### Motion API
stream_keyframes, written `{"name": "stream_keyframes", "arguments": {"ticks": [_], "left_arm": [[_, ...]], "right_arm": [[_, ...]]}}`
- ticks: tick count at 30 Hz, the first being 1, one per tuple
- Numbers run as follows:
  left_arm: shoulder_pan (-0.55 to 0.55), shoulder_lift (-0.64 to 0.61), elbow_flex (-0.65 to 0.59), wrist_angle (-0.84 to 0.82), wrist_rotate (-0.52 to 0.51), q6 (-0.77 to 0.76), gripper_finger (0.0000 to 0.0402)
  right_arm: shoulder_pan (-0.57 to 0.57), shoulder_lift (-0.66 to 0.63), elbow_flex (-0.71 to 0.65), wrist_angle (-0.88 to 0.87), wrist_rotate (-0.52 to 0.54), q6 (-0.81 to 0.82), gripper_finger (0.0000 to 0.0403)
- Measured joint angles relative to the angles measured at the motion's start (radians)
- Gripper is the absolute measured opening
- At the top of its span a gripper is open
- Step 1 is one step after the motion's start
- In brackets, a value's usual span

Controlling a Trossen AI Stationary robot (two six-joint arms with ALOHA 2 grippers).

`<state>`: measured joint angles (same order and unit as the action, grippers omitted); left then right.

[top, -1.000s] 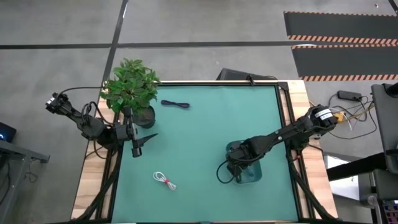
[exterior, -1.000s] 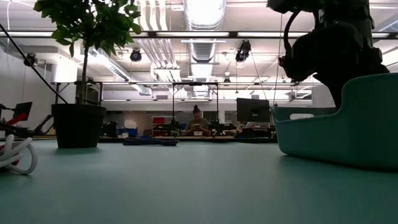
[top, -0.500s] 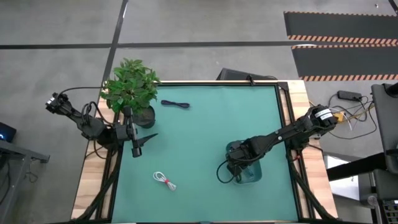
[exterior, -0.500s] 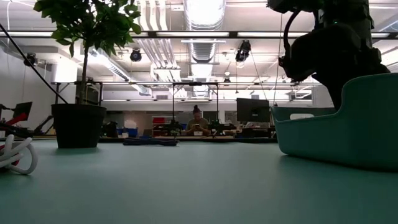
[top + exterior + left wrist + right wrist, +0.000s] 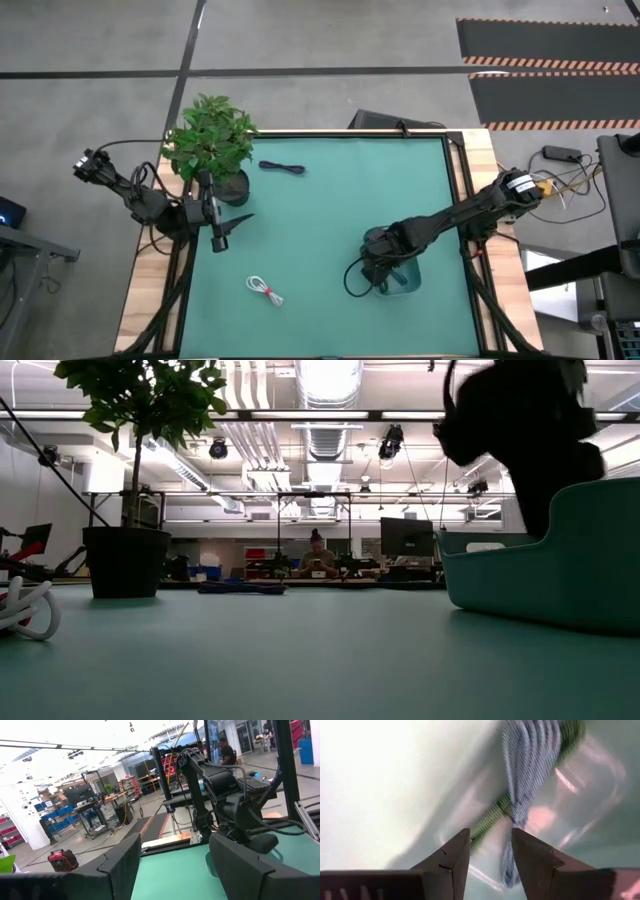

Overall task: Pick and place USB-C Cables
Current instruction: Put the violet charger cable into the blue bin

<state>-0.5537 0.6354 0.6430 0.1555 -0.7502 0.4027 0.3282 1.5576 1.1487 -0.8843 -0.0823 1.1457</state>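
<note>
My right gripper (image 5: 376, 270) (image 5: 491, 852) is open and points down into the teal bin (image 5: 408, 284) (image 5: 560, 565). On the bin's floor beyond its fingertips lies a blurred cable bundle (image 5: 525, 775), blue-grey striped with a green strand (image 5: 487, 820). Nothing sits between the fingers. A white cable with a red tie (image 5: 265, 290) (image 5: 28, 610) lies on the mat near the front left. At the far left lies a navy cable (image 5: 282, 167) (image 5: 240, 588). My left gripper (image 5: 224, 238) (image 5: 172, 865) waits open at the table's left edge.
A potted plant (image 5: 210, 142) (image 5: 125, 560) stands at the far left corner, close to my left arm. The green mat (image 5: 320, 230) lies bare between the white cable and the bin. The room behind holds desks and a seated person (image 5: 316, 555).
My right arm has risen a little over the bin. In the low view its dark bulk stands higher than before. The bin and the cables on the mat have stayed in place.
</note>
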Motion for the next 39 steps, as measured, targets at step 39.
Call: {"name": "stream_keyframes", "arguments": {"ticks": [39], "left_arm": [[0.097,0.339,0.732,0.016,-0.348,0.441,0.0221]], "right_arm": [[0.158,-0.072,0.140,0.004,0.583,-0.534,0.0098]]}}
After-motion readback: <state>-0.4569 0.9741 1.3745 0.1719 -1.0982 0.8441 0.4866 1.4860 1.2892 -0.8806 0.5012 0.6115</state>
